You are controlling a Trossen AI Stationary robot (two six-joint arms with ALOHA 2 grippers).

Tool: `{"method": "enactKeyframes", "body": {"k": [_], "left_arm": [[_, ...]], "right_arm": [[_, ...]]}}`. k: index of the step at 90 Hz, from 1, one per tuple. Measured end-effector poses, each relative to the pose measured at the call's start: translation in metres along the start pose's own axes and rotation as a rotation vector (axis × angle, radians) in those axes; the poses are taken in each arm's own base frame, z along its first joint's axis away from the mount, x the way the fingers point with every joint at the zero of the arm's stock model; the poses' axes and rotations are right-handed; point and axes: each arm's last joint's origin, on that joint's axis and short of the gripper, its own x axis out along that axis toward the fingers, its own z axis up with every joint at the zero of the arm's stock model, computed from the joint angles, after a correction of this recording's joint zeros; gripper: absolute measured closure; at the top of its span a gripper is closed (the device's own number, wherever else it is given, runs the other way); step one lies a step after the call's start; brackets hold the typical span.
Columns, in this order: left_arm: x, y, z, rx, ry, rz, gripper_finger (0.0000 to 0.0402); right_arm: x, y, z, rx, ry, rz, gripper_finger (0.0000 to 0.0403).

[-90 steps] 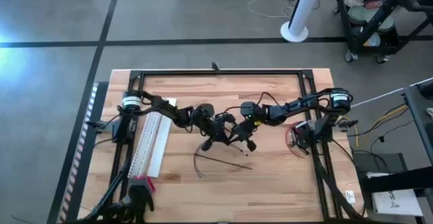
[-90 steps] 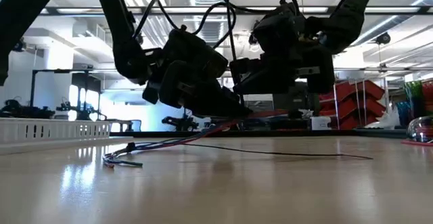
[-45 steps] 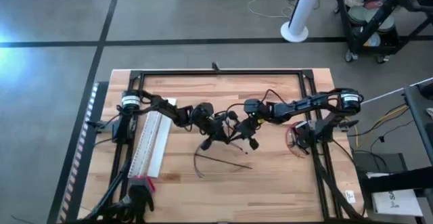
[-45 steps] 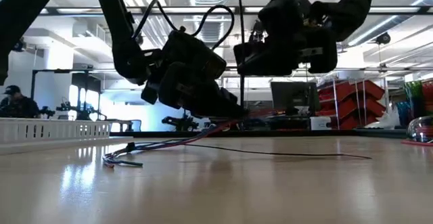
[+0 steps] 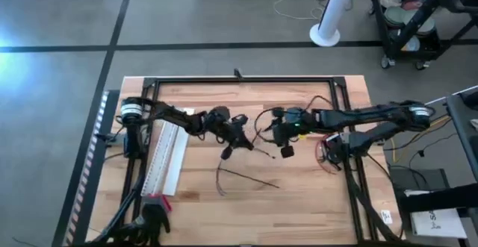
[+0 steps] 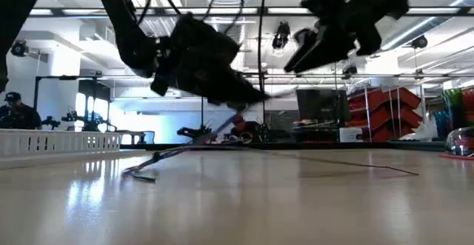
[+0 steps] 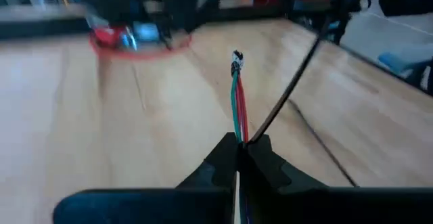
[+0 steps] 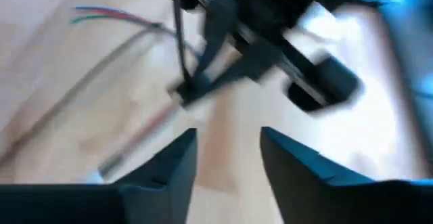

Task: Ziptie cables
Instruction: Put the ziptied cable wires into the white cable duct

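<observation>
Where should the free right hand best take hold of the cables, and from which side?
Probably the short stub of the cables sticking out past the shut left hand. It hangs clear above the table, so the open right hand could come level from the right, fingers astride it.

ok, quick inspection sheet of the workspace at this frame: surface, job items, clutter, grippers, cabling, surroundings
Surface: wooden table in a black frame.
Job's things: cables, one end lifted, the other end resting on the table. Thin black ziptie is round the cables, its long tail on the wood.
Clutter: long white flat strip on the left side; red coil by the right edge.
Grippers: left gripper, fingers shut on the cables, raised off the table. Right gripper, fingers open, holding nothing, raised and apart from the left one.
Cables: arm wiring loops above the middle of the table.
Surroundings: white post, black cart, a person far off in the room.
</observation>
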Motion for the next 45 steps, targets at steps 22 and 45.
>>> {"method": "enactKeyframes", "body": {"k": [22, 45], "left_arm": [[-0.032, -0.01, 0.041, 0.105, -0.092, 0.153, 0.0402], [-0.047, -0.016, 0.062, 0.139, -0.149, 0.211, 0.0402]], "right_arm": [[-0.02, 0.017, -0.006, 0.013, -0.203, -0.113, 0.0215], [-0.013, 0.023, 0.011, -0.031, -0.39, -0.14, 0.0219]]}}
